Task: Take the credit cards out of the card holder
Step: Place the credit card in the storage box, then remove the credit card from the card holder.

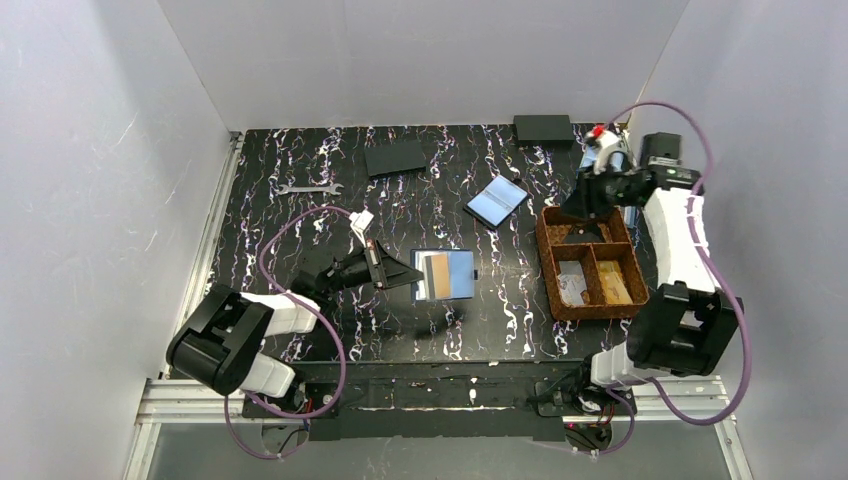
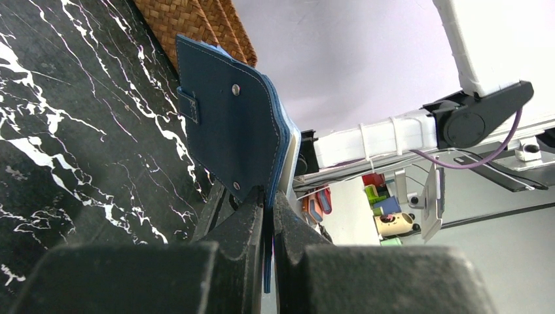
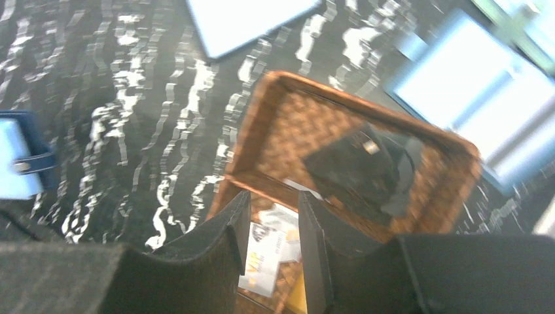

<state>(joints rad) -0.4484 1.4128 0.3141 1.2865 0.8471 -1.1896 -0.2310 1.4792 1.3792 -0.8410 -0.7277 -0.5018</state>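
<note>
The navy card holder (image 1: 445, 275) is held open off the table, just toward 6 o'clock of centre. The left gripper (image 2: 269, 199) pinches its 9 o'clock edge. Its light-blue pockets face up, with an orange-tan card (image 1: 433, 272) in the 9 o'clock half. The dark card (image 3: 358, 171) lies skewed in the woven tray (image 1: 547, 262) at 3 o'clock.

The woven tray (image 1: 547, 270) is brown plaited fibre, rough and matt. The table (image 1: 260, 215) under it is a smooth black sheet veined in white like marble, with a soft sheen. Left of the tray, the card holder (image 2: 229, 124) looks like navy leather or an imitation of it, matt and fine-grained, stitched along the edge, with small shiny metal studs. Far left of the tray lies a wrench (image 1: 309, 188) of bare grey metal. Above the tray, the right gripper (image 3: 273, 196) has matt black, faintly grainy plastic fingers.
</note>
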